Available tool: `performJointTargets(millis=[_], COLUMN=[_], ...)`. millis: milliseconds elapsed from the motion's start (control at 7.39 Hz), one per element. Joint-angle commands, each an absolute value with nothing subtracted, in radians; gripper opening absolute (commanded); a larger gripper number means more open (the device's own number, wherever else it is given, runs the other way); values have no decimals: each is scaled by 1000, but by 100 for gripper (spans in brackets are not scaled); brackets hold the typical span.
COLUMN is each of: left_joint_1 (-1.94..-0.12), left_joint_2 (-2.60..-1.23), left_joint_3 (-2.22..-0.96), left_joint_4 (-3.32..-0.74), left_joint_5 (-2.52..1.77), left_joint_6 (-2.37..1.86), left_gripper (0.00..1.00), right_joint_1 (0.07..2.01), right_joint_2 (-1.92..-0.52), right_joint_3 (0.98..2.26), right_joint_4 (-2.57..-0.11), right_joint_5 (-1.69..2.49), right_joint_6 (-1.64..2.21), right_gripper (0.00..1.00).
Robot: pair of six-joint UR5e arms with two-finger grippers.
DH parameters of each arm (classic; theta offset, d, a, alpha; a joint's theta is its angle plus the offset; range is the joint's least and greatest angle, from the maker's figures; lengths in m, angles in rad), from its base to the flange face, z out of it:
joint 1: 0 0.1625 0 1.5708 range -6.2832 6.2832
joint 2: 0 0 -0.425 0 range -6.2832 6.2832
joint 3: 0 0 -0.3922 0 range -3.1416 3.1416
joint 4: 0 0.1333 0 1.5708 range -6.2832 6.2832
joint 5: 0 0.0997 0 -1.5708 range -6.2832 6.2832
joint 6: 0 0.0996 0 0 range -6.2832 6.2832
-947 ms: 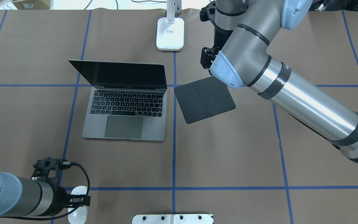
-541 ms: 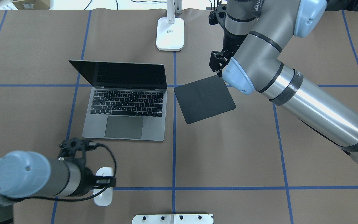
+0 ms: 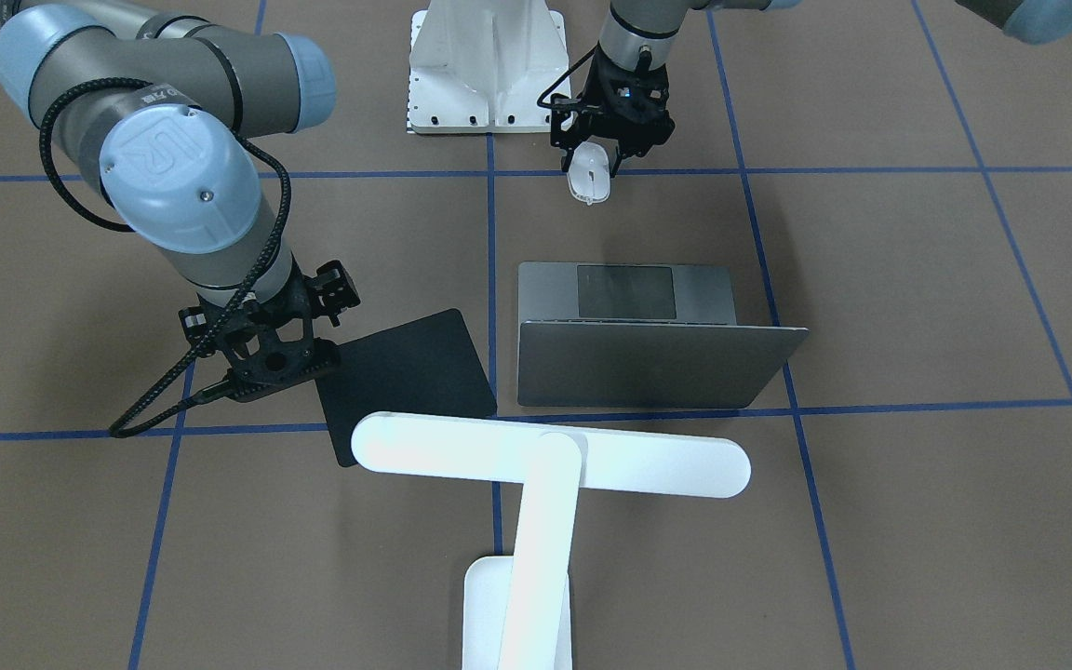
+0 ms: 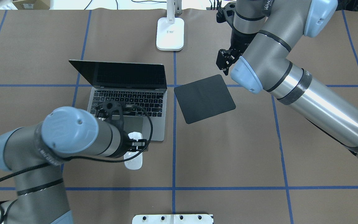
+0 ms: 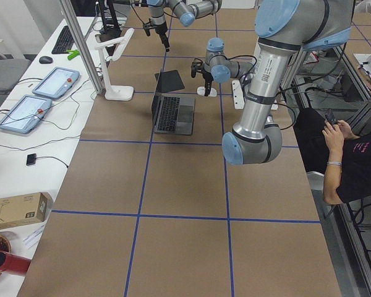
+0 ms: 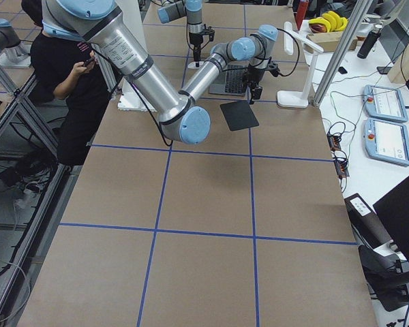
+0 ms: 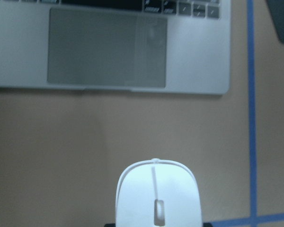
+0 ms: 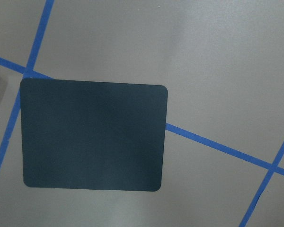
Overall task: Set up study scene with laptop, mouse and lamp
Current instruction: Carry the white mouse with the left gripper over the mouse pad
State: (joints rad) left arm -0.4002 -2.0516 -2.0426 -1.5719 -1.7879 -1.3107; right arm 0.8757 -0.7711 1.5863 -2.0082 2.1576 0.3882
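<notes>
The laptop (image 4: 126, 102) stands open left of the table's middle; the front-facing view shows its lid's back (image 3: 657, 363), and the left wrist view shows its trackpad (image 7: 106, 47). My left gripper (image 4: 134, 145) is shut on the white mouse (image 4: 134, 160), holding it over the table by the laptop's front right corner; the mouse also shows in the front-facing view (image 3: 589, 177) and the left wrist view (image 7: 157, 196). The white lamp stands at the far edge, with its base (image 4: 170, 34) beyond the laptop and its head (image 3: 550, 456). My right gripper (image 4: 224, 60) is open and empty, above the far right corner of a black mat (image 4: 204, 99).
The black mat (image 8: 92, 137) lies flat just right of the laptop, turned at an angle. A white ribbed mount (image 3: 488, 65) with a bolted plate (image 4: 172, 218) sits at the robot's edge. An operator (image 5: 352, 161) sits beside the table.
My left gripper has carried the mouse from the near left corner forward and right to the laptop's front edge. My right gripper has moved right and farther back from the mat.
</notes>
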Motion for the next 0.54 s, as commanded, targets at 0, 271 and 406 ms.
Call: performJointTargets(millis=[0, 271, 406], left_joint_1=[-436, -437, -445], left_joint_2=[-2176, -2319, -2365], left_joint_3=[-1927, -1753, -1679], left_joint_4=[-1577, -1609, -1643], left_joint_5=[-1789, -1789, -1789], left_joint_6=[-1305, -1310, -1315], left_gripper=[63, 63, 63], right_joint_1=[882, 891, 893], right_joint_2=[-784, -799, -799], right_joint_3=[1601, 1612, 1614], right_joint_4=[-2008, -2008, -2008], right_joint_5=[2158, 2160, 2163], right_joint_6=[388, 387, 387], right_gripper=[100, 100, 100])
